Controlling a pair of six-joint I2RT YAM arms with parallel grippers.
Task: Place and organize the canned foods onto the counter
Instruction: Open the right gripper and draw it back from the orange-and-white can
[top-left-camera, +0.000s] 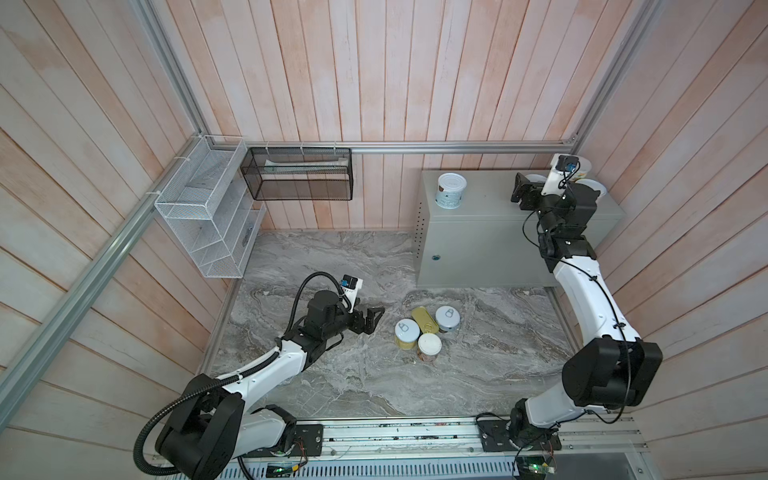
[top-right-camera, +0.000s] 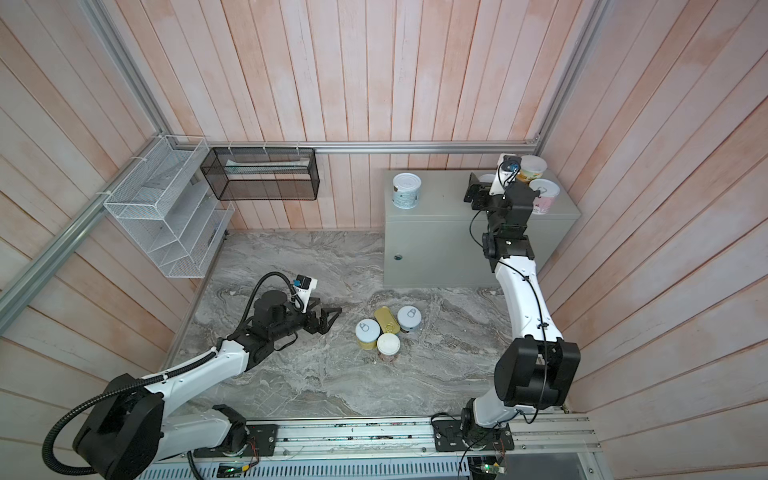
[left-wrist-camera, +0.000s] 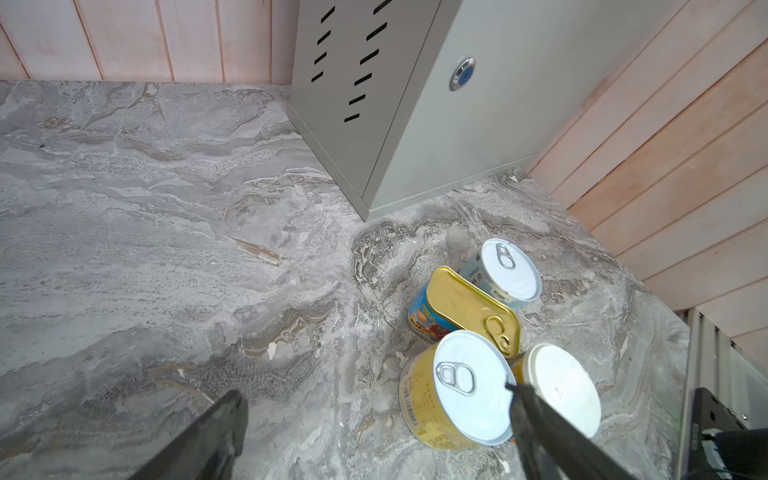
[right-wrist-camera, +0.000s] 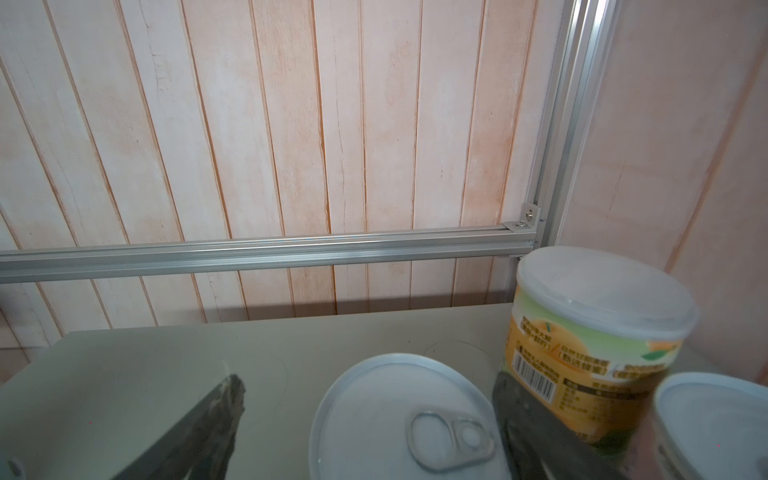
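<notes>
White-topped round tin with pull ring (right-wrist-camera: 399, 415) sits on pale grey-green metal cabinet (right-wrist-camera: 145, 374) between wide-spread jaws of right gripper (right-wrist-camera: 370, 380), arm stretched forward; left gripper (left-wrist-camera: 374, 390) spread too, empty.

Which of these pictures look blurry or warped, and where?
Right wrist view: the right end effector fingers and the pull-tab can between them look soft. Left wrist view: the left end effector fingers blur, the yellow can is crisp, wall planks bow. Both top views: wall planks fan outward.
</notes>
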